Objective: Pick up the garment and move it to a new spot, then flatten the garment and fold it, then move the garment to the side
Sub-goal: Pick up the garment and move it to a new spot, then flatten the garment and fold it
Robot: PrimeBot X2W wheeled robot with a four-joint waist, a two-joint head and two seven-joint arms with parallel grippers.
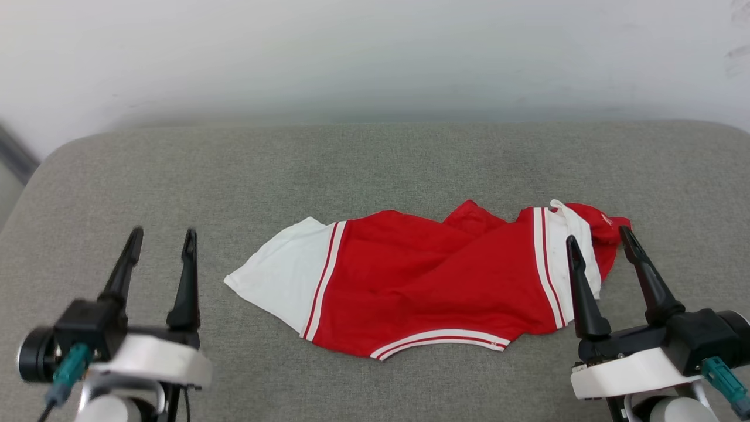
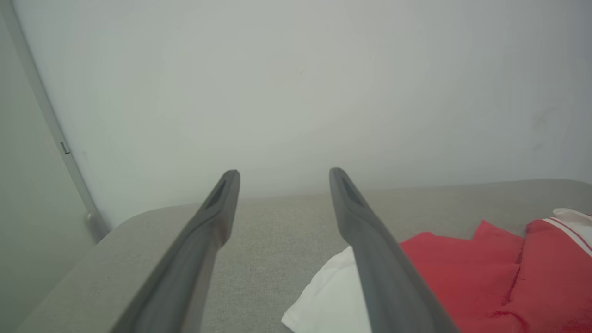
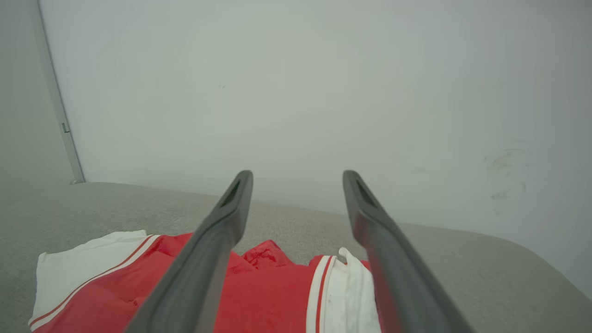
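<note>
Grey cushion (image 1: 375, 164) carried the garment (image 1: 433, 281), crumpled at centre-right, long axis left-right. Right gripper (image 1: 596, 234), jaws spread, was nearer, probably just over its right sleeve end; left gripper (image 1: 164, 231), also spread, stood apart at lower left

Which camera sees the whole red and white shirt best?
The head view: the garment lies whole on the grey surface, both white sleeves showing. The left wrist view catches one white sleeve and some red; the right wrist view shows more, but its bottom edge cuts it off.
</note>
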